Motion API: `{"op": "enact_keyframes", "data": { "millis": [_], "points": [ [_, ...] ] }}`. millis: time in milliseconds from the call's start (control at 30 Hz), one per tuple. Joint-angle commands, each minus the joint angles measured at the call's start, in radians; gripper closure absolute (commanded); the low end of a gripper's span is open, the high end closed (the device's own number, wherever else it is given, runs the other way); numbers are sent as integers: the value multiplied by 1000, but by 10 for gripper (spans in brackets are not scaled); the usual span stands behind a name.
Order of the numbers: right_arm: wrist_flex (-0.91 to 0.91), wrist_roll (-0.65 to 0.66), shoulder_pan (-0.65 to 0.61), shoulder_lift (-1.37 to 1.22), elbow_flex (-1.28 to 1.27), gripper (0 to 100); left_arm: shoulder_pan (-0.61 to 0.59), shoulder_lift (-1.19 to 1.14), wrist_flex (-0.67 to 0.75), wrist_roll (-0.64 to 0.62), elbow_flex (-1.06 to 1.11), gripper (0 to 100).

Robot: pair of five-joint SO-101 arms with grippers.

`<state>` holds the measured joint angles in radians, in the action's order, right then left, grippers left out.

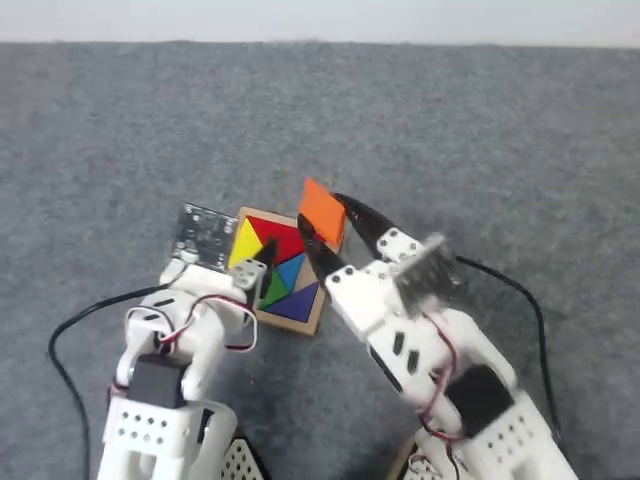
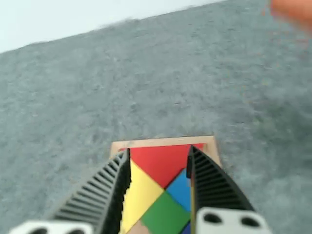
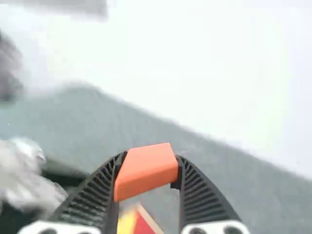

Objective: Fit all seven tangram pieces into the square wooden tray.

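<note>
Logging progress: judging the task as well along but not finished. Seeing the square wooden tray (image 1: 320, 303) lying near the middle of the grey counter (image 1: 470, 130), already carrying most of the set. Counting five colours inside from the high view: yellow piece (image 1: 245, 242) at 9 o'clock, red piece (image 1: 280, 238) at 12, blue piece (image 1: 292, 270) near centre toward 3, green piece (image 1: 272, 291) at 6 to 7, purple piece (image 1: 296, 304) at 5, all lying flat and edge to edge. Noting the orange piece (image 1: 322, 210) not yet in: hanging clear of the counter at about 1 o'clock of the tray, over its far corner, pinched across its edges by the right fingers (image 3: 195, 190), clamped tight on it. Noting the left fingers (image 2: 107, 190) about half open, gripping nothing, hovering well above the tray from the 7 o'clock side and straddling the red, yellow, blue and green pieces. Losing part of the tray floor behind the left arm in the high view, so failing to account for a seventh piece. Spotting a pale tan patch (image 2: 140, 227) at the near edge in the left wrist view, but being unable to tell bare wood from a piece. Estimating remaining work: lowering the orange piece into the remaining gap, then checking the count of seven.
</note>
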<state>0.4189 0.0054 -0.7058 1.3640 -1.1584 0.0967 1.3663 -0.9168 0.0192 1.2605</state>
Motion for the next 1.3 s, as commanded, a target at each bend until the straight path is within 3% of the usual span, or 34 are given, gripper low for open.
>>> {"op": "enact_keyframes", "data": {
  "millis": [0,133,233,333,567,700,900,1033,1267],
  "points": [
    [13,-94,-21,-8,23,990,98,-6,71,9,7,823],
    [68,-157,-70,-39,66,990,109,-6,222,-18,71,822],
    [160,-157,-137,-44,106,990,81,-9,368,-110,127,820],
    [219,-155,-159,-45,120,990,15,-6,419,-196,131,819],
    [223,-155,-156,-47,107,990,11,-6,397,-229,87,819],
    [216,-153,-139,-39,98,990,48,-6,287,-221,39,819],
    [216,-123,-88,-35,126,990,54,-6,221,-98,39,819],
    [220,-129,-93,-45,118,990,55,-6,216,-86,31,819],
    [225,-63,-214,-45,49,990,126,-5,198,-87,-22,819]
  ]
}}
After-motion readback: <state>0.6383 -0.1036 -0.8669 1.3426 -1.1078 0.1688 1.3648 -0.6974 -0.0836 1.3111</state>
